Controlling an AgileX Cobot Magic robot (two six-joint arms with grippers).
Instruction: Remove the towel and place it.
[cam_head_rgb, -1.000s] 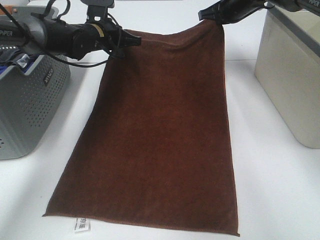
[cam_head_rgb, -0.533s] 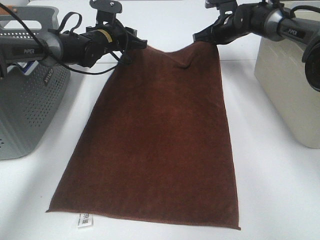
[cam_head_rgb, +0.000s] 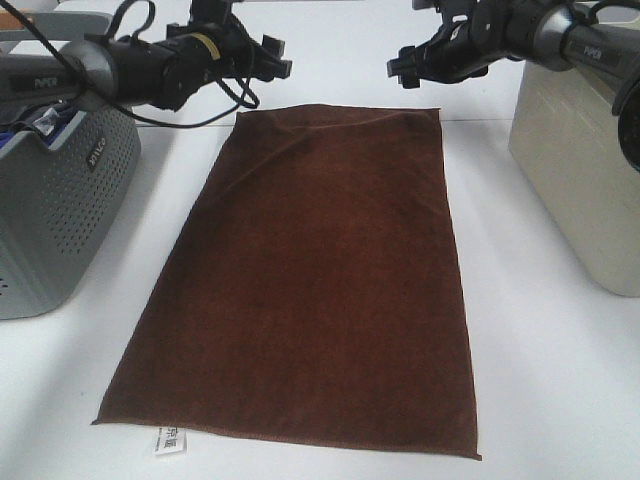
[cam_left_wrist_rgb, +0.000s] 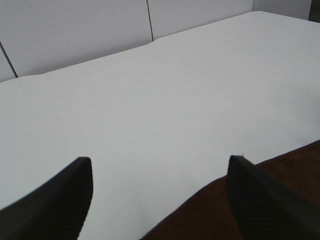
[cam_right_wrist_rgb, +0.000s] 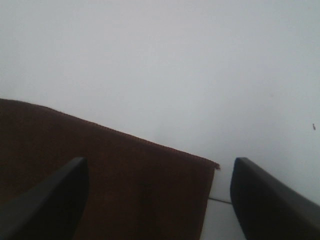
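Note:
The reddish-brown towel (cam_head_rgb: 310, 280) lies flat and spread out on the white table (cam_head_rgb: 540, 350), with a small white tag (cam_head_rgb: 168, 439) at its near left corner. My left gripper (cam_head_rgb: 272, 62) hovers open above the towel's far left corner, holding nothing. Above the far right corner my right gripper (cam_head_rgb: 403, 64) also stands open and empty. The left wrist view shows the left gripper (cam_left_wrist_rgb: 160, 192), its jaws wide apart, over the towel's edge (cam_left_wrist_rgb: 240, 220). In the right wrist view the right gripper (cam_right_wrist_rgb: 160, 195) is spread above the towel corner (cam_right_wrist_rgb: 125, 190).
A grey perforated basket (cam_head_rgb: 55, 200) stands at the left edge of the table. A beige bin (cam_head_rgb: 580, 150) stands at the right. White table surface surrounds the towel on all sides.
Both grippers opened and let go of the towel's far corners. The raised far edge dropped flat onto the table, and the left gripper lifted slightly while the right one moved down.

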